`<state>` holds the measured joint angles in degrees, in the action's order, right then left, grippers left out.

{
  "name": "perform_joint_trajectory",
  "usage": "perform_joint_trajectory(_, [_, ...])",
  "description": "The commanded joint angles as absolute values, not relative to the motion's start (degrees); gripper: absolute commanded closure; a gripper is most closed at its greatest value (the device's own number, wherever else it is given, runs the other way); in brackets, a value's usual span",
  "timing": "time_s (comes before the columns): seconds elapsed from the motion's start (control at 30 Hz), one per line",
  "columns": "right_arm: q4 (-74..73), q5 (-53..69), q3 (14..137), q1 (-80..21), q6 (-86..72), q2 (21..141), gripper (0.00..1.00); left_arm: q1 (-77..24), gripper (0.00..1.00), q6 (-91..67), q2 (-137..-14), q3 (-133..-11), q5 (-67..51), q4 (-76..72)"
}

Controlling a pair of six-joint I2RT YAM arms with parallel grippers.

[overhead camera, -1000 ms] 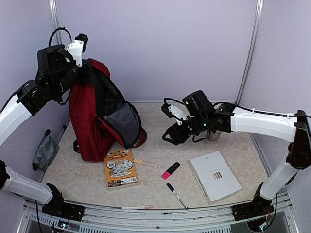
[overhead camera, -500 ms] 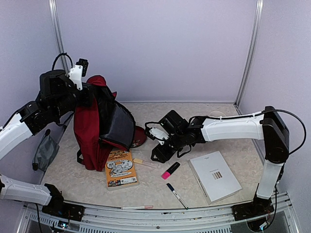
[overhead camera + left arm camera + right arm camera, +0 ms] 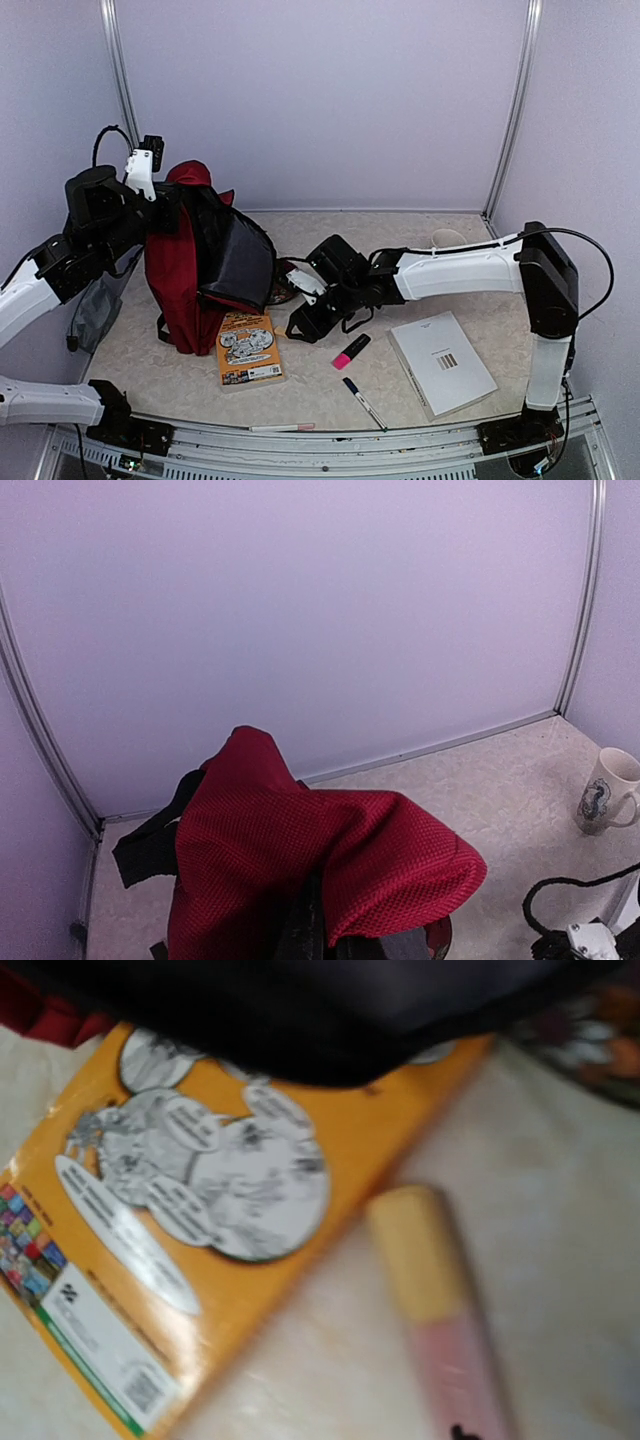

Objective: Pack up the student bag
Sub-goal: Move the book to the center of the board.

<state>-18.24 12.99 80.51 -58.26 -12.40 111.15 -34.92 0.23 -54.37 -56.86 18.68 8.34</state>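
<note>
The student bag [image 3: 190, 270], dark red with a black and grey open flap, stands at the left of the table. My left gripper [image 3: 168, 200] is shut on the red fabric at its top [image 3: 300, 850], which drapes over the fingers [image 3: 310, 935]. My right gripper [image 3: 300, 324] hangs open low over the table, just right of the bag's foot. Its wrist view shows a pink tube with a yellow cap [image 3: 440, 1300] right below and nothing between the jaws. An orange comic book [image 3: 247, 347] lies partly under the bag's black flap [image 3: 330, 1020].
A pink highlighter [image 3: 351, 351], a blue-capped pen [image 3: 363, 402] and a white book [image 3: 441, 362] lie in front at the right. A red patterned disc [image 3: 283, 284] sits behind the gripper. A pink pen [image 3: 282, 427] lies on the front rail, a grey pouch [image 3: 95, 310] at the left, a mug [image 3: 603, 792] further back.
My right arm has swung left and down, from mid-table to the tube beside the orange book. The left arm has shifted the bag's top slightly left and lower.
</note>
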Motion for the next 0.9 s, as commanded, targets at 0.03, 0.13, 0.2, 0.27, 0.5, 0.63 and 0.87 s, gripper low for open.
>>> perform_joint_trajectory(0.03, [-22.6,6.8,83.2,-60.7,-18.9,112.5,0.38,-33.1,1.0,0.2,-53.0,-54.5,17.4,5.3])
perform_joint_trajectory(0.13, [-31.5,-3.0,82.7,-60.6,-22.4,108.0,0.36,-32.7,1.0,0.1,-52.4,-53.5,16.4,5.0])
perform_joint_trajectory(0.2, [-38.5,-9.2,81.3,-60.6,-25.6,104.5,0.31,-32.5,1.0,0.0,-52.0,-53.1,15.9,4.8])
perform_joint_trajectory(0.27, [-46.4,-14.6,78.9,-60.4,-31.7,101.3,0.16,-32.2,1.0,0.0,-51.9,-53.0,15.3,4.7])
perform_joint_trajectory(0.5, [-60.2,-15.0,62.6,-54.3,-44.7,90.4,0.0,-31.9,1.0,-0.7,-52.5,-52.8,13.0,4.7])
perform_joint_trajectory(0.63, [-58.2,-12.7,54.9,-49.0,-45.3,83.6,0.0,-31.9,1.0,-0.7,-52.6,-52.7,12.8,4.7])
perform_joint_trajectory(0.87, [-52.7,-8.6,46.6,-36.6,-40.9,72.6,0.0,-31.8,1.0,-0.5,-52.6,-52.6,12.4,4.6])
